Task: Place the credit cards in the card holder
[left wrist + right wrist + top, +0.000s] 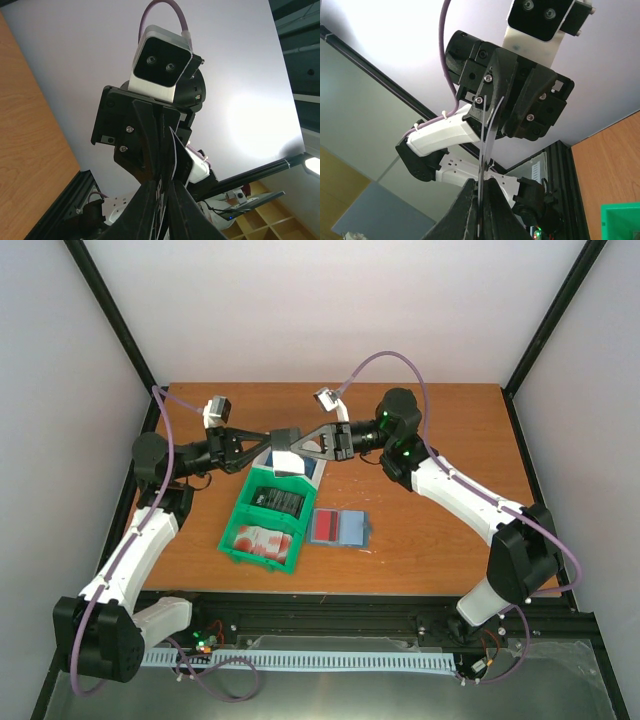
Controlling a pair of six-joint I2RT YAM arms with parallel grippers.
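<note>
Both grippers meet tip to tip above the table's middle. My left gripper (270, 444) and my right gripper (302, 445) are each shut on the same thin cards (287, 456), held in the air between them. In the left wrist view the cards (173, 156) stand edge-on between the fingers of the left gripper (163, 200). In the right wrist view two card edges (488, 131), one bowed, rise from the right gripper (481, 192). The card holder (350, 528) lies open on the table with a red card (325, 525) on its left half.
A green bin (237, 530) left of the holder contains dark cards (279, 502) and red-and-white cards (264, 540). A white bin (308, 472) sits under the raised grippers. Black frame posts stand at the table's back corners.
</note>
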